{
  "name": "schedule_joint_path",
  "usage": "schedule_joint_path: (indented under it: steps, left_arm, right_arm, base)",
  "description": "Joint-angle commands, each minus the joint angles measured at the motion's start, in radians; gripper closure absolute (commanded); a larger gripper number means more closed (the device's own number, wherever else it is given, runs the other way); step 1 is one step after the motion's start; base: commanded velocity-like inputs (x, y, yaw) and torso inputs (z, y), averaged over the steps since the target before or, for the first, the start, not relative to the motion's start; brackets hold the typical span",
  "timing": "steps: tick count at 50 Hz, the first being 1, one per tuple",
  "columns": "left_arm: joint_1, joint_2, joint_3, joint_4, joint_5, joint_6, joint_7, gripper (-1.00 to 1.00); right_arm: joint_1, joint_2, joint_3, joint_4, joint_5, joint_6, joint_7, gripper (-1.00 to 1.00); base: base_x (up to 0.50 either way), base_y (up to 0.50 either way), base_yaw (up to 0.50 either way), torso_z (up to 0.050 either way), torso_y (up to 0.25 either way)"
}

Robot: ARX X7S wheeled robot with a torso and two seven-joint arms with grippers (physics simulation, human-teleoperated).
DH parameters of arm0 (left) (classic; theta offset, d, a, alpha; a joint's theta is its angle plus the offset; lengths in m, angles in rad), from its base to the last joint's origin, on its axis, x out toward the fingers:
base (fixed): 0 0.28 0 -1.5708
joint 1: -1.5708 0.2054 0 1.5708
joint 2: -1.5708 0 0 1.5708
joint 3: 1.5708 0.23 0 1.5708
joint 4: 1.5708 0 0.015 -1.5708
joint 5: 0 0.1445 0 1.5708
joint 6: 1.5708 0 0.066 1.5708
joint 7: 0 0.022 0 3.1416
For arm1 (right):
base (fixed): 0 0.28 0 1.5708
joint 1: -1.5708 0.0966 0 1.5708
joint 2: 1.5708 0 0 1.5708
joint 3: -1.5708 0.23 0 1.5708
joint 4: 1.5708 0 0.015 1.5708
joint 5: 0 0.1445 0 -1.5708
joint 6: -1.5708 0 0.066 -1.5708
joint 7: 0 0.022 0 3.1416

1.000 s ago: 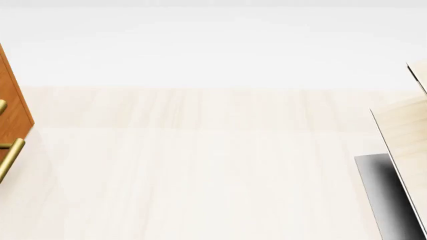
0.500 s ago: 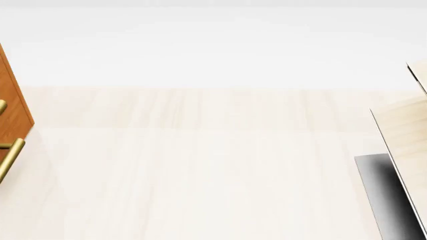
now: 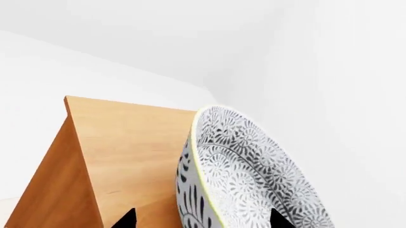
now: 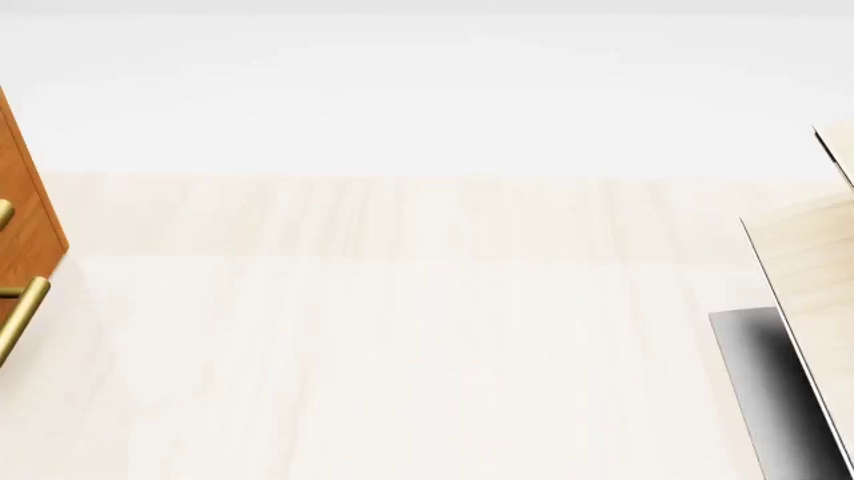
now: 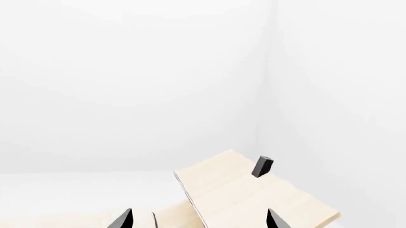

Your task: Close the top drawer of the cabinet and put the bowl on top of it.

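In the left wrist view the bowl (image 3: 254, 171), white with a grey leaf-and-flower pattern, stands on edge against the orange-brown cabinet (image 3: 120, 156). Its rim runs between the two black fingertips of my left gripper (image 3: 203, 219). The jaws are spread wide: one tip is clear of the bowl's outer wall, the other lies over its inside. My right gripper (image 5: 198, 219) is open with nothing between its fingers. In the head view only a sliver of the cabinet (image 4: 27, 200) with brass handles (image 4: 20, 315) shows at the left edge. I cannot tell how the top drawer stands. Neither arm appears there.
A pale light-wood rack (image 4: 801, 260) with a black base (image 4: 774, 390) stands at the right edge of the head view. The right wrist view shows the rack (image 5: 254, 199) with a small black block (image 5: 263, 166) beside it. Pale wood floor and white walls lie between.
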Motion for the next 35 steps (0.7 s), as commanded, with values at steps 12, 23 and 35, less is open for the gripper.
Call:
schedule_joint_path:
  steps: [12,23,35]
  left_arm:
    - [0.024,0.011,-0.044,0.062,-0.087,-0.055,-0.021,-1.00]
    - [0.076,0.005,-0.109,0.228,-0.164,-0.093,-0.104,-1.00]
    - [0.117,0.004,-0.170,0.380,-0.262,-0.139,-0.180,-1.00]
  right_arm:
    - [0.001,-0.012,-0.015,0.012,-0.016,-0.005,-0.012,-1.00]
    - [0.011,-0.006,-0.029,0.011,-0.018,0.003,-0.007,-1.00]
    - [0.018,-0.003,-0.031,0.010,-0.012,0.007,-0.006,-1.00]
  base:
    - [0.00,0.00,0.00,0.000,0.000]
    - [0.00,0.00,0.00,0.000,0.000]
    - [0.00,0.00,0.00,0.000,0.000]
